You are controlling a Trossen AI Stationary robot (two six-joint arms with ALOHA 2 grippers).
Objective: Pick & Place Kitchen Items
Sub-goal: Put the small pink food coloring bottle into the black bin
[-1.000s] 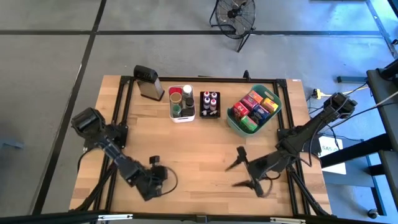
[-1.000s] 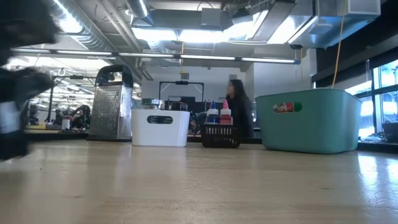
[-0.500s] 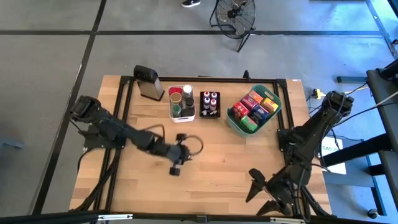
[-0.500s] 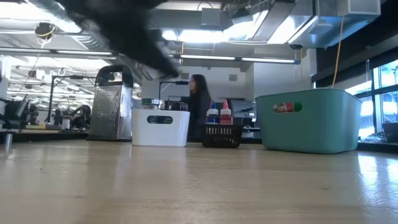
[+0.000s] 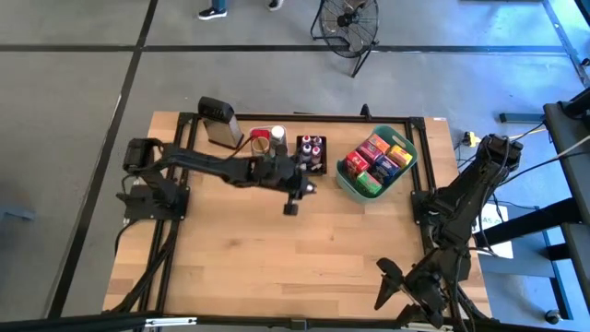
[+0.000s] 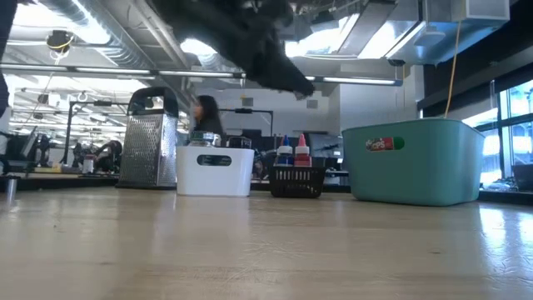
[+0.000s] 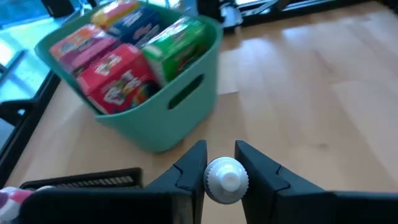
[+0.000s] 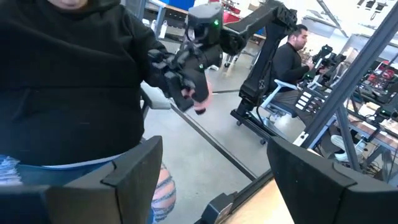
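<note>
My left gripper hangs over the table's far middle, beside the black tray and left of the teal basket. It is shut on a small bottle with a white cap. The basket holds red, pink, blue and green boxes. The white bin holds jars and a bottle. In the low view the left arm is a dark blur high above the tabletop. My right gripper stands open off the table's near right corner, with nothing between its fingers. My left gripper pinches the bottle at its white-capped end between its two fingers. The fingers slant downward, pointing toward the teal basket. The bottle is lifted clear of the table; the cap hides its body in the wrist view.
A metal grater stands at the far left of the table. Bare wood fills the near half. A person stands close in front of the right wrist camera, and another walks in the room behind the table.
My left gripper has swung with the bottle from the table's near left across to the far middle, rising and rolling as it went. My right gripper has drawn back from the table's near right area to beyond its near right corner, still open.
</note>
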